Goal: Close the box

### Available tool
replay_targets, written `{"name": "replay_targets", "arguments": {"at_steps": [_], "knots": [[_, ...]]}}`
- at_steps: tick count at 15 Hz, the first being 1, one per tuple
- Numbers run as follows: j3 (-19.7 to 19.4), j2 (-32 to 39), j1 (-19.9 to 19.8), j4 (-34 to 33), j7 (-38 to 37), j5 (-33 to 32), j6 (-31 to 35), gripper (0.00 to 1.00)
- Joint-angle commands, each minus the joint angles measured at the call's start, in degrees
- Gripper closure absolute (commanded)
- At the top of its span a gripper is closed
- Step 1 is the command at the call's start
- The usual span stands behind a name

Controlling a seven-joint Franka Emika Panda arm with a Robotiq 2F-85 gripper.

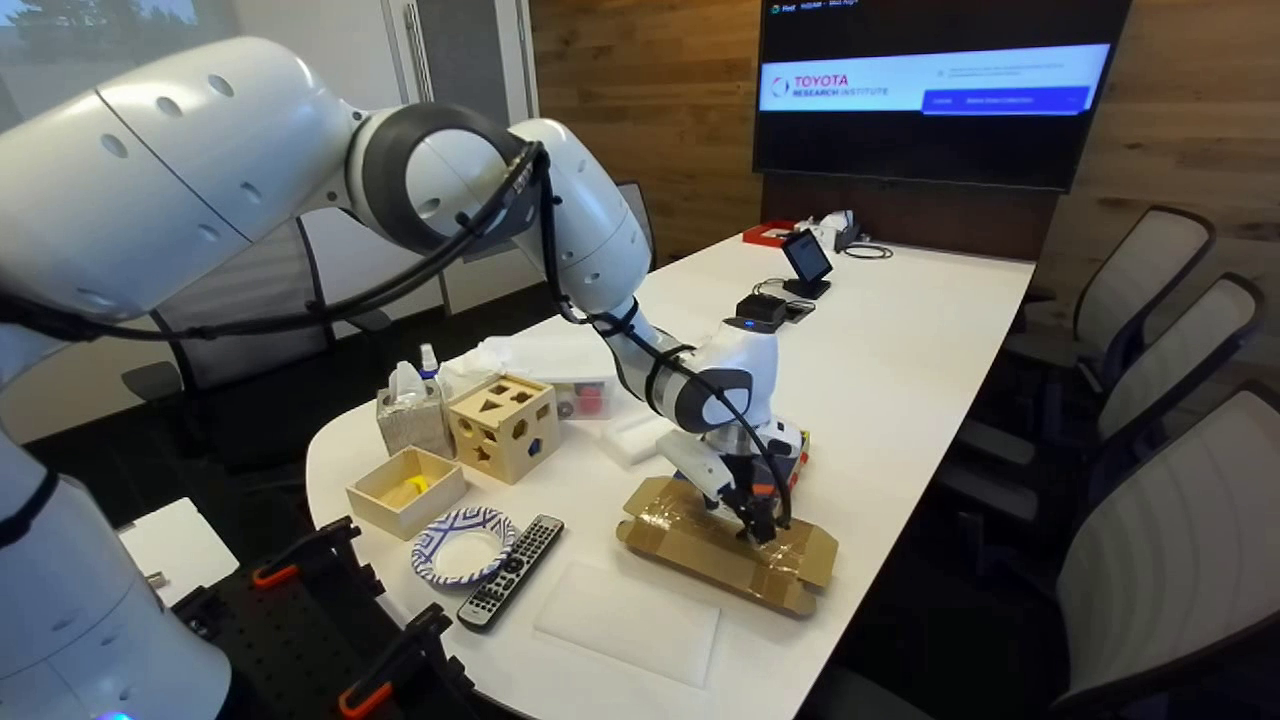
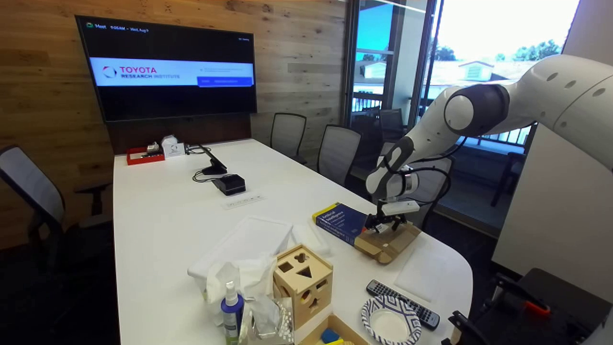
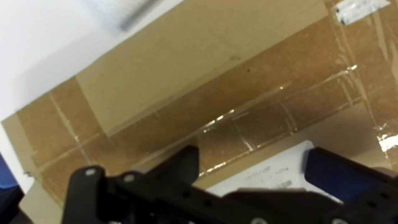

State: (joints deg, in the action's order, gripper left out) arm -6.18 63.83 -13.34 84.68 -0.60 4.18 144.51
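The brown cardboard box [image 1: 685,530] lies on the white table with its end flaps spread outward; it also shows in an exterior view [image 2: 383,252]. Shiny clear tape covers its creases. In the wrist view the taped cardboard of the box [image 3: 199,65] fills most of the picture. A white printed label [image 3: 270,171] shows on cardboard between the fingers. My gripper [image 1: 762,522] points down over the middle of the box, low and close to it; it also shows in the other views [image 2: 385,227] [image 3: 252,160]. Its fingers are apart with nothing gripped. Whether the fingertips touch the box is unclear.
A thick blue book [image 2: 340,221] lies right beside the box. A remote [image 1: 512,572], a patterned paper plate [image 1: 462,546] and a white sheet [image 1: 630,622] lie nearer the arm's base. A wooden cube [image 1: 503,428], shallow tray [image 1: 405,492] and tissue box [image 1: 415,420] stand to one side.
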Motion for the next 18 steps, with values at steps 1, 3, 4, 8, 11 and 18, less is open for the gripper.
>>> {"name": "replay_targets", "arguments": {"at_steps": [1,3,4,8,11,18], "knots": [[1.61,-6.44,-1.17,8.06,3.94,-0.11,6.36,0.00],[1.82,-9.76,-1.10,11.17,5.59,-0.64,8.49,0.00],[1.47,-11.76,-0.74,12.83,6.00,-1.08,9.22,0.00],[1.56,-19.18,-0.93,17.62,8.80,-2.55,10.54,0.00],[1.92,-24.77,-1.44,20.38,11.35,-2.88,9.62,0.00],[1.74,-31.09,-1.70,22.37,13.06,-2.54,7.57,0.00]]}}
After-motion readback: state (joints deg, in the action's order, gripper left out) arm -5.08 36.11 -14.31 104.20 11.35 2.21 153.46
